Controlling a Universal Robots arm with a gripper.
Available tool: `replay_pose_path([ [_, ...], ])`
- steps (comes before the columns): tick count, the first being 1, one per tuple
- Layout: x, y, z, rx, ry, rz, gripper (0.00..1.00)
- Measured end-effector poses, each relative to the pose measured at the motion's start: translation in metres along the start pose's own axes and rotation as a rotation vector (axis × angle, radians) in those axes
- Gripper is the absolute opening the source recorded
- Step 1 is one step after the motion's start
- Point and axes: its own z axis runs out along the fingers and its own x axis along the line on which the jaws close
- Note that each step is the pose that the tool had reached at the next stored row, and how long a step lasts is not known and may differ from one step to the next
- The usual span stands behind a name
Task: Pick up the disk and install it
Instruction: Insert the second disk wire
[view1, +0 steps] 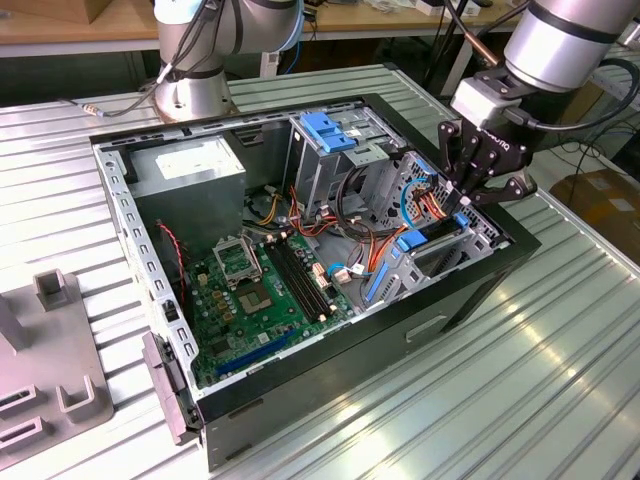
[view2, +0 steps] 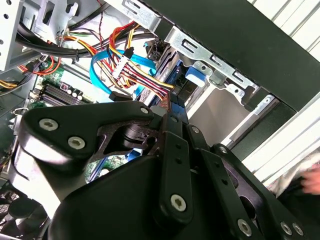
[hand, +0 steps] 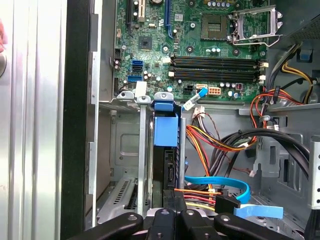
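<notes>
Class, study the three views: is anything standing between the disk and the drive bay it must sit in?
Nothing visible does. The disk already stands on edge in the drive cage, with the gripper directly above it. The loose cables lie beside the cage, not across the slot.

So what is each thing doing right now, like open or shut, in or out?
Computer case: lying on its side, open, side cover off.
Disk: standing on edge in its bay, blue rails on.
Gripper: down at the disk bay, over the disk.
Processor socket: empty.
Flat blue cable: looping loose beside the disk.
</notes>
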Motion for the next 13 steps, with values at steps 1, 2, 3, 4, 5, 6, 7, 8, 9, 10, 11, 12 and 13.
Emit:
replay_pose_path([
  [1,0.0000,0.0000,0.0000,0.0000,0.0000,0.000,0.10],
  [2,0.0000,0.0000,-0.0001,0.0000,0.0000,0.000,0.10],
  [3,0.0000,0.0000,-0.0002,0.0000,0.0000,0.000,0.10],
  [4,0.0000,0.0000,-0.0002,0.0000,0.0000,0.000,0.10],
  [5,0.0000,0.0000,-0.0003,0.0000,0.0000,0.000,0.10],
  [6,0.0000,0.0000,-0.0005,0.0000,0.0001,0.000,0.10],
  [7,0.0000,0.0000,-0.0007,0.0000,0.0002,0.000,0.10],
  [8,0.0000,0.0000,-0.0016,0.0000,0.0003,0.000,0.10],
  [9,0.0000,0.0000,-0.0030,0.0000,0.0002,0.000,0.10],
  [10,-0.0001,0.0001,-0.0099,0.0000,0.0001,0.000,0.10],
  [11,0.0000,0.0002,-0.0162,0.0000,-0.0001,0.000,0.10],
  [12,0.0001,0.0002,-0.0208,0.0000,0.0000,0.000,0.10],
  [13,0.0001,0.0002,-0.0237,0.0000,0.0001,0.000,0.10],
])
